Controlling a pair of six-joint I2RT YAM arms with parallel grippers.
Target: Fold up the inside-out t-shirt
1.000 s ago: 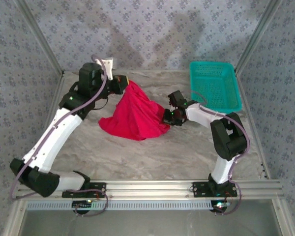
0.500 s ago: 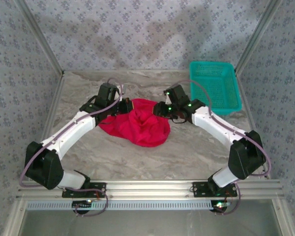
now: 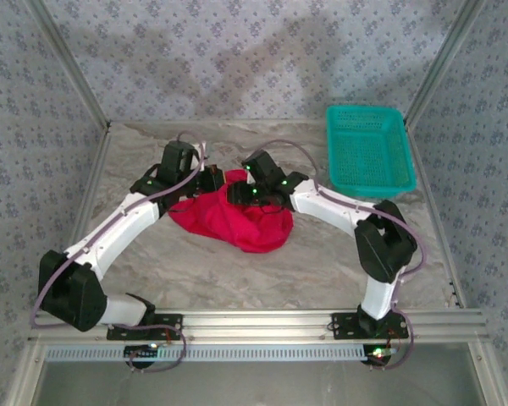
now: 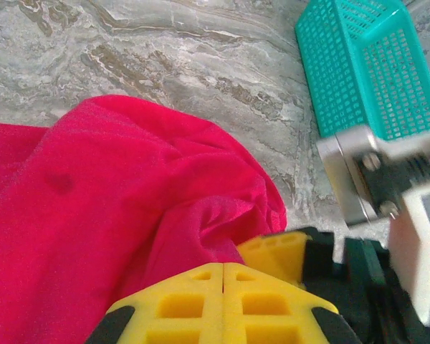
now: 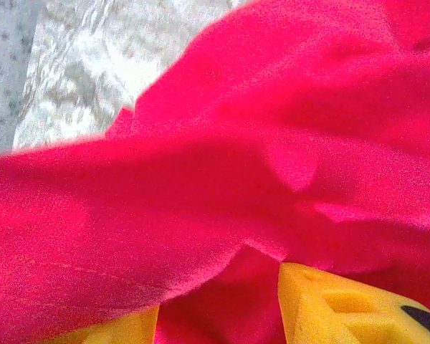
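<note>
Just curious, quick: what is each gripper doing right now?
Left gripper: closed, pinching the t-shirt.
Right gripper: open, with the cloth lying between its fingers.

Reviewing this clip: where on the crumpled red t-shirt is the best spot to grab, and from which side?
Likely the near rim of the t-shirt, coming down from above on the arm-base side. The cloth lies in a bunched heap with no sleeve or hem distinguishable, and that rim lies low on the table.
</note>
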